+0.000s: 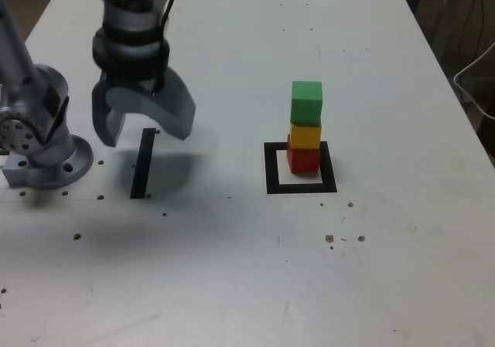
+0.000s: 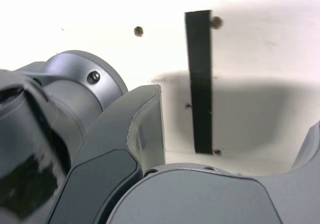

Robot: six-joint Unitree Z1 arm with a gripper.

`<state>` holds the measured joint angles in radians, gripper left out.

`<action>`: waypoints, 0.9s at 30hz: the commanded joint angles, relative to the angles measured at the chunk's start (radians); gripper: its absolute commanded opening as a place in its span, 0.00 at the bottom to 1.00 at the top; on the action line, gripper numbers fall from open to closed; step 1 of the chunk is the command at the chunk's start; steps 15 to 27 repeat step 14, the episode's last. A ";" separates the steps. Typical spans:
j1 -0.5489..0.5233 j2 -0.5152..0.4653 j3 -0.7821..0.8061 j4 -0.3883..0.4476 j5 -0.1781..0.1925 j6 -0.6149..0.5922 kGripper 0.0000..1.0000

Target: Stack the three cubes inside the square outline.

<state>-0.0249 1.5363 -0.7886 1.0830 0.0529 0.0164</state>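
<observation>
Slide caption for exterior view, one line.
Green cube atop yellow atop red, stacked inside the black square outline; open end effector clear.

Matte grey arm [image 1: 133, 30] with black joint bands, a round silvery-grey base [image 1: 52, 161], dark recessed screws and smooth, curved gripper [image 1: 145, 127] shells.

Exterior view: white tabletop [image 1: 387, 231], far edge narrower than near part. Straight black strip [image 1: 143, 164] on surface at the exterior view's left; small dark brown spots [image 1: 329, 239] scattered about. Dark area [image 1: 460, 22] beyond the table's edge at the exterior view's right, with pale thin cable [image 1: 473, 103] curving there. Soft grey shadow [image 1: 174, 169] across the strip. Wrist view: same strip, with spots near both ends; white surface very bright, partly washed out.
</observation>
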 commanded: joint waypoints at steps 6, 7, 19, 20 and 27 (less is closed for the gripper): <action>0.002 -0.020 0.079 -0.054 -0.001 -0.003 1.00; 0.002 -0.023 0.085 -0.057 -0.001 -0.003 1.00; -0.008 -0.046 0.083 -0.096 0.001 -0.003 1.00; -0.008 -0.046 0.083 -0.096 0.001 -0.003 1.00; -0.008 -0.046 0.083 -0.096 0.001 -0.003 1.00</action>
